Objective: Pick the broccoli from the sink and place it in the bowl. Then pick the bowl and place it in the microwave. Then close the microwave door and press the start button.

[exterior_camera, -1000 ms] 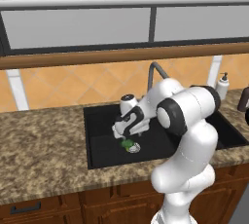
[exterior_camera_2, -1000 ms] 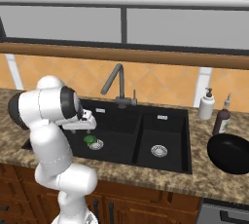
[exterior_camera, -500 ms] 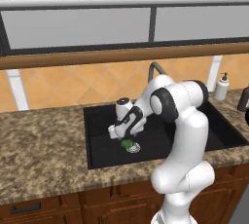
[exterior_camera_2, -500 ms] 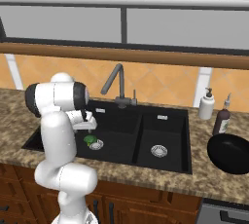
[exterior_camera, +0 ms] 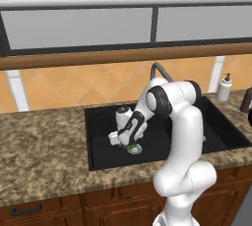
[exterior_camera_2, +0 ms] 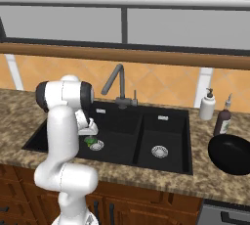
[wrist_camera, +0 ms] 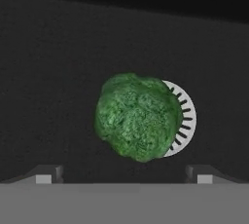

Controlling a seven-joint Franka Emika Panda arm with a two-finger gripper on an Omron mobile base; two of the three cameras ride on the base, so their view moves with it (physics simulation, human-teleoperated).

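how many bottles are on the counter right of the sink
2. A white pump bottle stands by the wall just past the sink's right edge, and a dark bottle stands beside it to the right, behind the black pan. Others may be out of frame.

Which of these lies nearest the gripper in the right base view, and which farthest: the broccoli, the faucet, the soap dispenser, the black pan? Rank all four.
From the open gripper in the left basin:
1. Broccoli, just below it beside the drain.
2. Faucet, behind the sink's middle.
3. Soap dispenser, on the counter right of the sink.
4. Black pan, far right.
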